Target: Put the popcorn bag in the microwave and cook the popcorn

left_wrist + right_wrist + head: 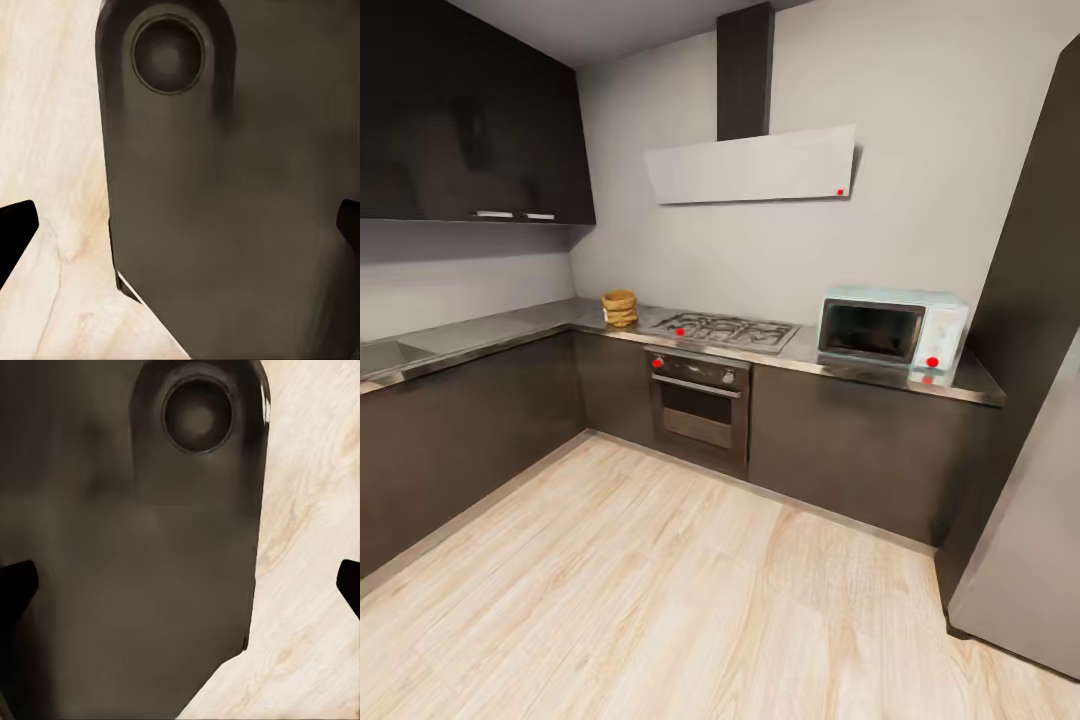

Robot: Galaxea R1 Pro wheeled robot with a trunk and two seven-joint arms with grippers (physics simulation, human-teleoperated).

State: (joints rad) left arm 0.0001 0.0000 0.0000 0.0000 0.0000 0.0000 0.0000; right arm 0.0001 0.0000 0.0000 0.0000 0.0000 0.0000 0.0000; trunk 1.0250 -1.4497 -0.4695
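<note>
The tan popcorn bag (619,307) stands upright on the grey countertop (510,330), in the corner just left of the gas hob. Further right on the same worktop sits the mint-blue microwave (892,334), its dark glass door closed. Both are across the room from me. In the left wrist view, my left gripper (180,229) is open, its dark fingertips (15,232) far apart at the picture's edges, with nothing between them. My right gripper (180,585) is likewise open and holds nothing. The popcorn itself is not visible.
A black-grated gas hob (732,330) and a built-in oven (698,405) lie between bag and microwave. A white slanted hood (755,165) hangs above. A grey fridge (1030,540) stands at the right. Pale wood floor (660,600) spreads ahead. A dark robot body part (225,210) shows beneath both wrists.
</note>
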